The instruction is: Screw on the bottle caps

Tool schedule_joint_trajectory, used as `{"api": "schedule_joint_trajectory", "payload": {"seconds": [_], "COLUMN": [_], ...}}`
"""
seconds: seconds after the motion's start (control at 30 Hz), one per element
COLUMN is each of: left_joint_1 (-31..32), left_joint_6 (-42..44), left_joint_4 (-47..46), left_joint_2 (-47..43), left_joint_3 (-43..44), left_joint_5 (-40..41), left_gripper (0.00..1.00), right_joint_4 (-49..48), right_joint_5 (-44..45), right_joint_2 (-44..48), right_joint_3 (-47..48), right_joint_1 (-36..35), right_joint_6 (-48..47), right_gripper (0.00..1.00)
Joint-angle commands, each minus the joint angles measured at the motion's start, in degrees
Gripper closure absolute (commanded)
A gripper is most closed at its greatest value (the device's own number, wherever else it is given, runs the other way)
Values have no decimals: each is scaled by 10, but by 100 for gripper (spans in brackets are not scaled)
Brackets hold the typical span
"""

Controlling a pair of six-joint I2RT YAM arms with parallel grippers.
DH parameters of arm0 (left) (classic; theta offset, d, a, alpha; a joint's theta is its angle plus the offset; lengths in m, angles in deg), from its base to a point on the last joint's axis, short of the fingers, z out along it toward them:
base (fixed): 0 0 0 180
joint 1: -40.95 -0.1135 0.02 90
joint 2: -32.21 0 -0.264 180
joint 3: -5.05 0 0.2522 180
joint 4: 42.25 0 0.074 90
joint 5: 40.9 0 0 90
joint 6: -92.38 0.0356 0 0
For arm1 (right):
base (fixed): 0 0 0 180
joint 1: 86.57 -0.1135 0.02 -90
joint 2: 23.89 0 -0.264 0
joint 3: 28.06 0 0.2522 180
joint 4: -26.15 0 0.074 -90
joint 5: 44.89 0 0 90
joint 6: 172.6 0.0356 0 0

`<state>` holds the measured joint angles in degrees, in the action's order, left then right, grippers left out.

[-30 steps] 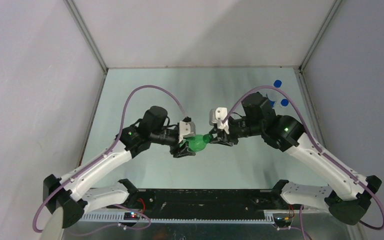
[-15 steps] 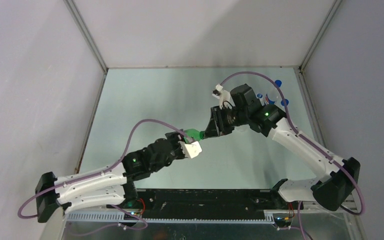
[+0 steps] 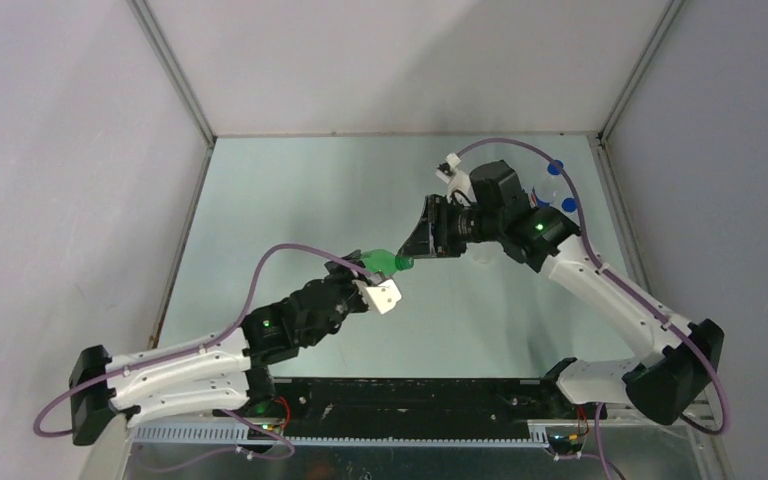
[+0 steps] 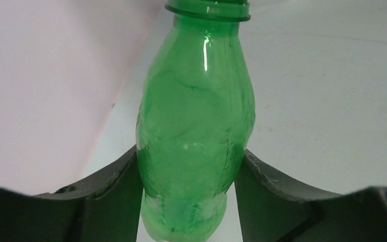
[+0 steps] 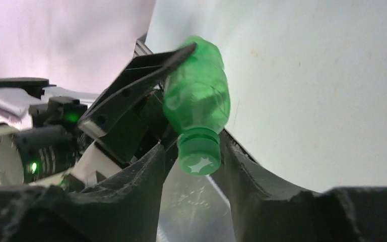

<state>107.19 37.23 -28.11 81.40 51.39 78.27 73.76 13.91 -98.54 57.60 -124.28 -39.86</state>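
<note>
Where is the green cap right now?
The green cap is on the neck of the green bottle, near the middle of the top view. The left gripper holds that bottle; the right gripper flanks the cap.

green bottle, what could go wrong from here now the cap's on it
1. The right gripper stands loose around the green cap; if the cap is only partly threaded, it could tilt or drop off.
2. The left gripper holds the green bottle in the air by its soft lower body; it might slip or squash.
3. The blue-capped bottles stand close behind the right arm; a swing could topple them.
</note>
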Motion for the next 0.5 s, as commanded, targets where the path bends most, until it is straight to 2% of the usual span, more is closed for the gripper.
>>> {"api": "schedule_joint_trajectory", "payload": {"seconds": [0.0, 0.03, 0.1, 0.17, 0.23, 0.37, 0.47], "left_joint_1": [-57, -69, -113, -154, -185, -225, -238], "left_joint_6": [-48, -56, -64, -66, -63, -57, -45], "left_joint_4": [62, 73, 111, 150, 183, 233, 276], "left_joint_2": [-32, -36, -35, -23, -6, 36, 72], "left_joint_3": [20, 27, 44, 68, 94, 143, 182], "left_joint_5": [-170, -195, -296, -425, -505, -633, -687], "left_gripper": [100, 100, 100, 100, 100, 100, 100], "right_joint_4": [-101, -103, -99, -82, -55, 4, 43], "right_joint_5": [3, -5, -22, -43, -62, -65, -38], "right_joint_2": [59, 65, 81, 98, 121, 147, 164], "right_joint_3": [8, 8, 8, 8, 8, 6, -2], "right_joint_1": [-2, -2, -2, -3, -6, -30, -65], "right_joint_6": [-122, -141, -212, -297, -393, -592, -689], "right_gripper": [48, 44, 39, 37, 37, 37, 36]}}
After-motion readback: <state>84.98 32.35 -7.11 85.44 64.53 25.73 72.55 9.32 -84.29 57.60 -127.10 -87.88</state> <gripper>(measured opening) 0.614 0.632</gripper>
